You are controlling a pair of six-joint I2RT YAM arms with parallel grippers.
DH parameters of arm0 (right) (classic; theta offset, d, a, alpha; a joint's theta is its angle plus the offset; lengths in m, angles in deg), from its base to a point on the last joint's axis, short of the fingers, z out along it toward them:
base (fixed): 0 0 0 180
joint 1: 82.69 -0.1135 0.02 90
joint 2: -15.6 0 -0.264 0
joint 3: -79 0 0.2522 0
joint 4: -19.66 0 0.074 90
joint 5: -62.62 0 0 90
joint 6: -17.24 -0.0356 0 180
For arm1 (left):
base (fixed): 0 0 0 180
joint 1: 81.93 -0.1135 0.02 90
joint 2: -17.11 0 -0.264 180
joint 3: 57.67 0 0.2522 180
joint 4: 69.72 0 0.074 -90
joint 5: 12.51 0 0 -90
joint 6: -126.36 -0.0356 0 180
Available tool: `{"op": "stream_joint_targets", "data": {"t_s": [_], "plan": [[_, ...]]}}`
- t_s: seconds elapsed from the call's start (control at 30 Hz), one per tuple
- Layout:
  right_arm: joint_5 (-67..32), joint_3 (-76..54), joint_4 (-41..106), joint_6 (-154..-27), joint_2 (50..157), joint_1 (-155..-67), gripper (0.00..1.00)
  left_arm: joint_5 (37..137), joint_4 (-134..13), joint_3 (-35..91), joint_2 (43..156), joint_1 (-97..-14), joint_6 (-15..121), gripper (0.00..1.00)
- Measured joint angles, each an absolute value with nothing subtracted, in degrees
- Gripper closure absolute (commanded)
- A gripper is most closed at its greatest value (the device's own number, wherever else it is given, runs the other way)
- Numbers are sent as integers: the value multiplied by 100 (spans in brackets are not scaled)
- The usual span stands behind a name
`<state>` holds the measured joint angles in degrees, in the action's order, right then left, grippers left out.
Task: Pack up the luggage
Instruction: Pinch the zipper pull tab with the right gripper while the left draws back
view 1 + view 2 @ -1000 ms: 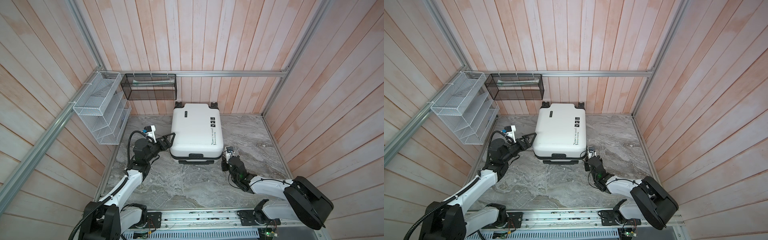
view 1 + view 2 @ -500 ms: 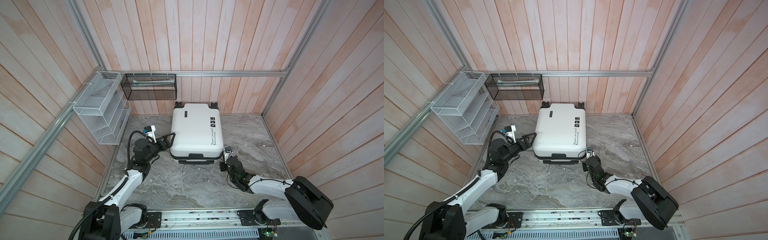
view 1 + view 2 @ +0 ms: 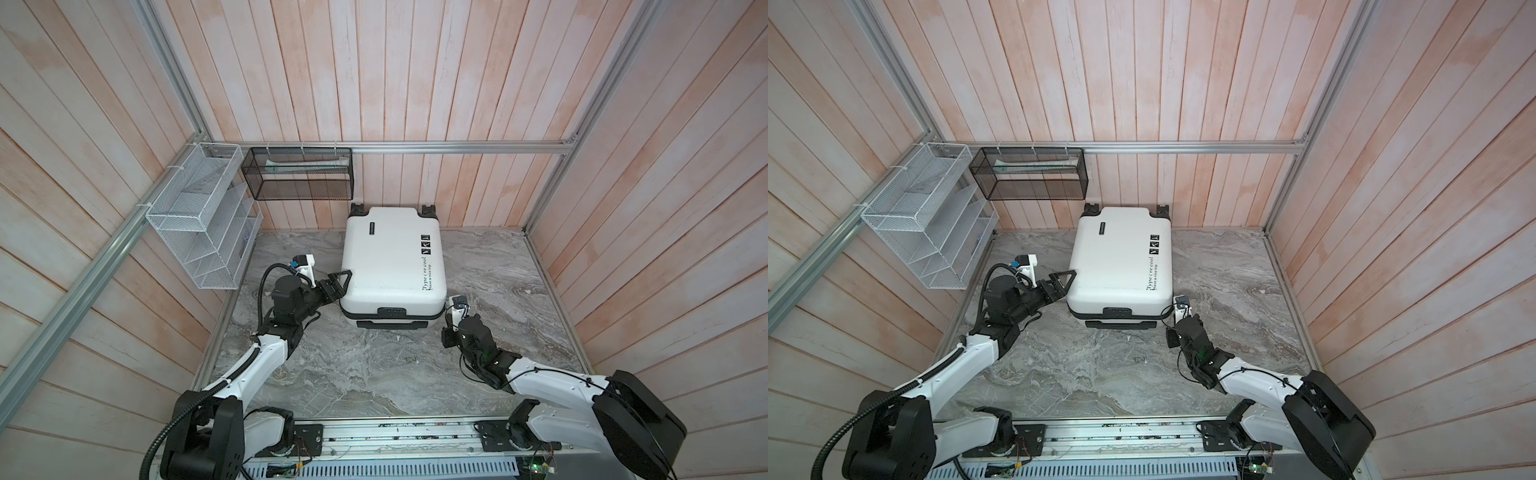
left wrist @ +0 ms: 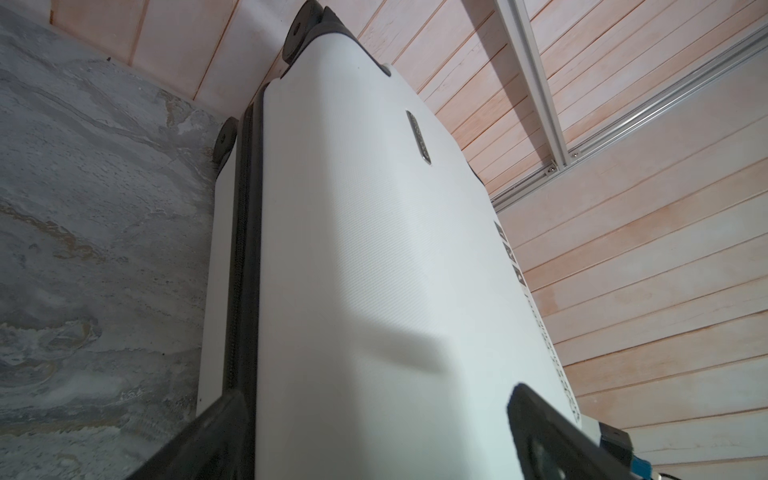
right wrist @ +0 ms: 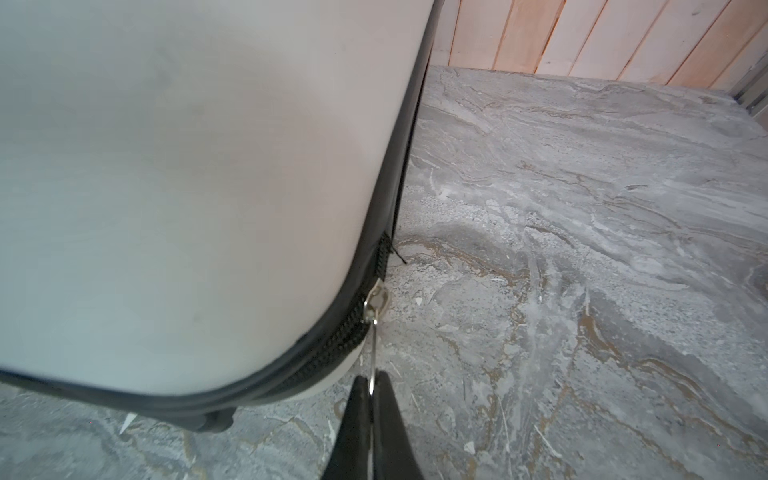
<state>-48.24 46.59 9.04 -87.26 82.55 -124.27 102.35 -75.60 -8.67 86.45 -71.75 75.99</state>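
Packing seems hardly begun, going by what lies where; the table (image 3: 374, 374), grey and marble-patterned, carries the luggage (image 3: 392, 266), which lies flat at the far middle with its lid down, wheels against the far wall and handle toward the near side; nothing of its inside shows; on the left wall hangs the white wire rack (image 3: 203, 224); beside it, on the far wall, the black mesh basket (image 3: 299, 174) holds a pale long item, too small to name, which I take to be meant for packing. The left claw (image 3: 341, 284) stands spread wide at the luggage's left edge by the near-left corner, one finger over the lid and one by the side seam; it clamps nothing, and looks placed to steady the shell; the right claw (image 5: 372, 384) is pinched fully together on the metal zipper pull (image 5: 375, 349) at the near-right corner; the slider (image 5: 376, 303) sits just short of where the teeth end, and the teeth along the near side look meshed. Left to do, as I judge it: run the zipper round, raise the lid, load the items, close up.
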Motion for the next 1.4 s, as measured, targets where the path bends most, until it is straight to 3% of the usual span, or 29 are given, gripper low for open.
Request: {"op": "stream_joint_targets", "data": {"t_s": [0.37,0.7,1.13,1.4], "plan": [[-4083,4963,1103,-9082,7602,-12510,100,10268,-7529,-768,8814,-7175,7597,0],[-4057,4998,1094,-9238,7606,-12521,100,10166,-7503,-768,8809,-7175,7560,0],[-4180,4932,976,-9257,7934,-12541,100,9554,-7112,-1518,7723,-7175,7547,0],[-4186,4932,897,-9255,8022,-12541,100,8889,-7084,-2607,6501,-7180,7860,15]]}}
